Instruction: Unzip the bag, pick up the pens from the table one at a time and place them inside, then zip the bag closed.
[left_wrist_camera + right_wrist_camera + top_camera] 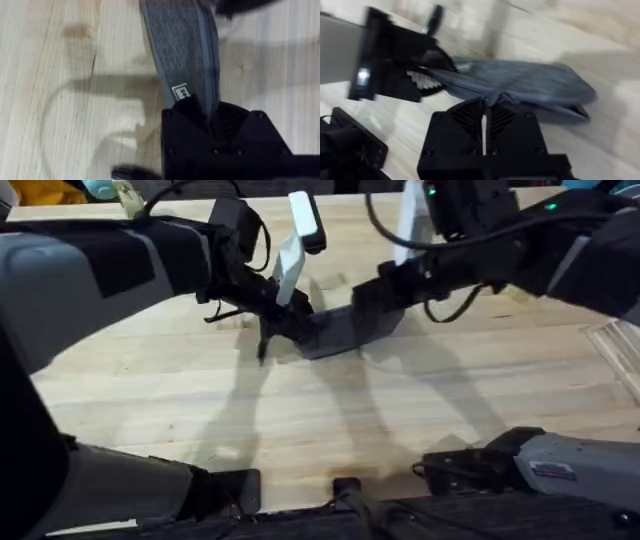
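While both my arms meet mid-table point(330, 440), the bag point(335, 330) lies between them: my left gripper point(212, 120) is clenched on one end, and my right gripper point(484, 117) is pinched on its upper edge. A pen point(263, 348) pokes out beside the left gripper.

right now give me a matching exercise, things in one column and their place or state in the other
Things:
1. left gripper
2. right gripper
3. bag
4. table

Place or state:
A. grey, held at one end and the top edge by the arms
B. shut on the bag's end by its small white label
C. light wood, under everything
D. shut on the bag's top edge

Pairs: 1-B, 2-D, 3-A, 4-C
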